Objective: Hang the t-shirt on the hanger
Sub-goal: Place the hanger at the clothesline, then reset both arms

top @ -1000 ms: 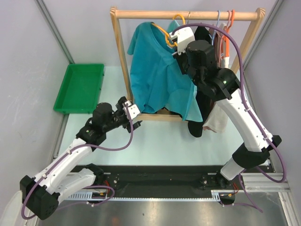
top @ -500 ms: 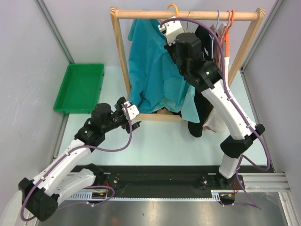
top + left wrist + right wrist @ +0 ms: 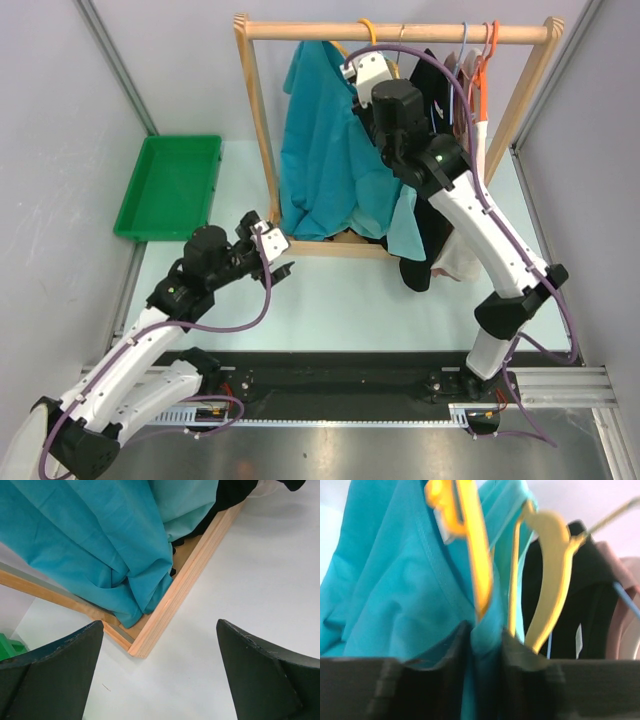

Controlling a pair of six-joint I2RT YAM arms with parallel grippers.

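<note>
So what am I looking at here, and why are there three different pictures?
Two robot arms with two-fingered grippers are bolted at a table's near edge. The wide picture looks down from above and behind them. The other two come from small cameras on each wrist. The right gripper is opening to let go of a teal t-shirt, up beside a yellow hanger whose hook seems over the wooden rack. The left gripper is open and empty, low by the rack's base. A green tray sits at the left; other clothes hang further right.
</note>
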